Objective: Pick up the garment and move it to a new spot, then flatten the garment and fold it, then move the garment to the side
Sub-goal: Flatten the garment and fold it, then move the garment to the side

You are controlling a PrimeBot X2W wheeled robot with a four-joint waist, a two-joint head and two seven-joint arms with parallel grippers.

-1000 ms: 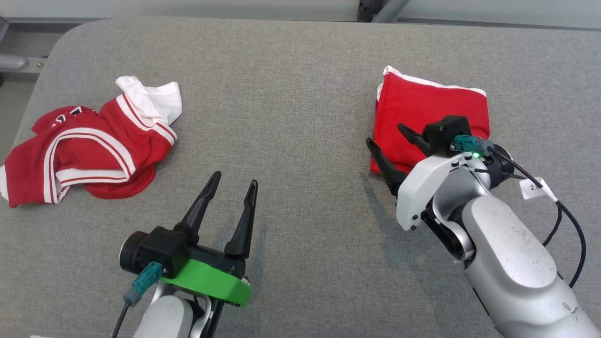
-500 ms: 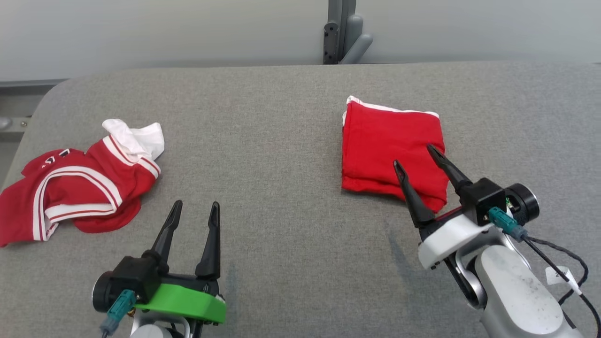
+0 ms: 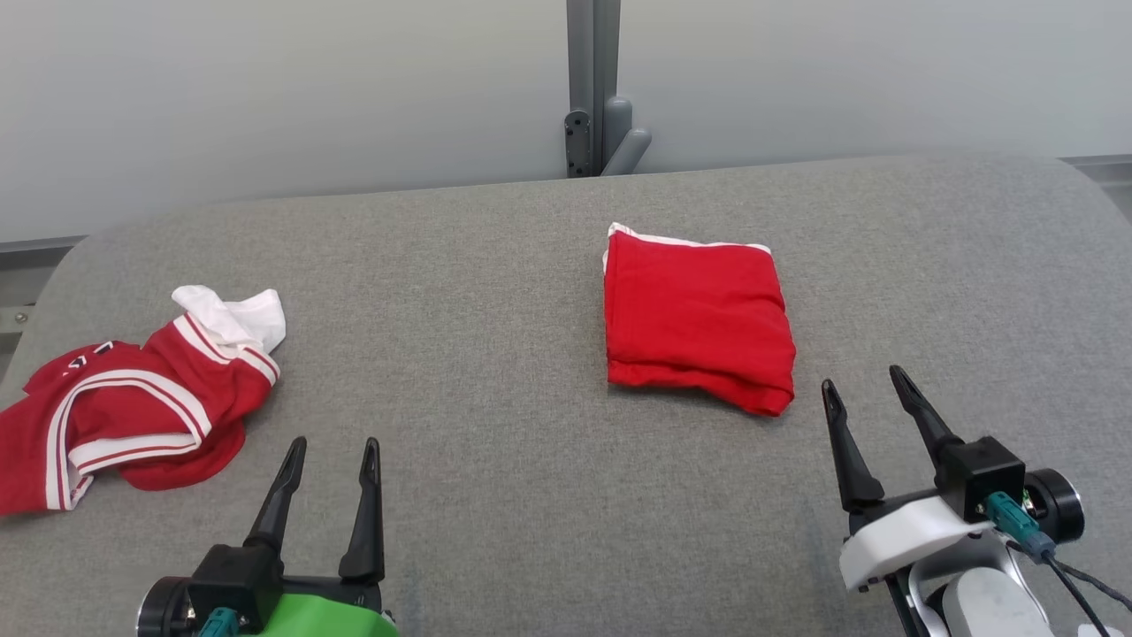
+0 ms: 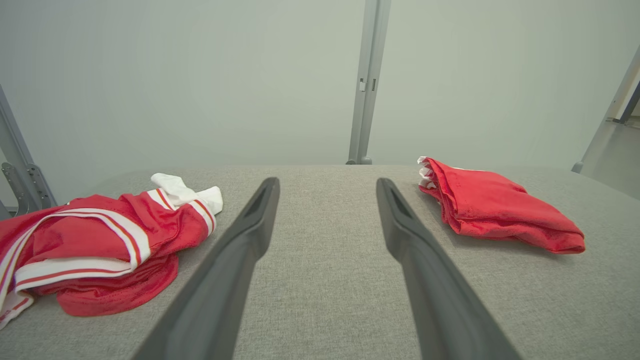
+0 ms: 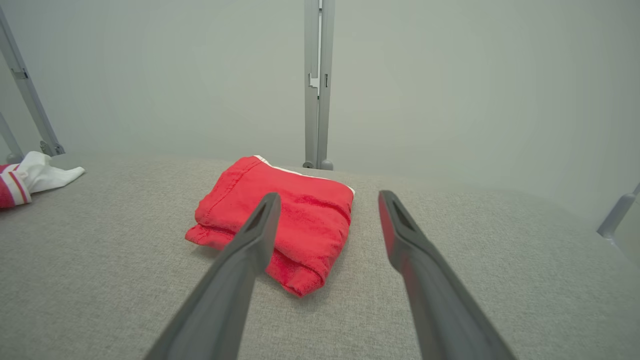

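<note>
**Both jaws released; folded garment lies free on the surface**

Folded red garment sits centre-right in the head frame. It is a compact, roughly square packet with a white edge showing along its top side, and it lies flat on the grey padded surface.

Right jaws are at lower right, spread wide and holding nothing. The dark fingers point up-frame, their tips just short of the packet's lower right corner and not touching it.

Left jaws are at lower left, likewise spread and empty, fingers over bare cloth.

A second garment, red with white stripes, lies crumpled at the left edge, well apart from the folded one.

A grey post stands behind the surface at top centre, against a pale wall.
</note>
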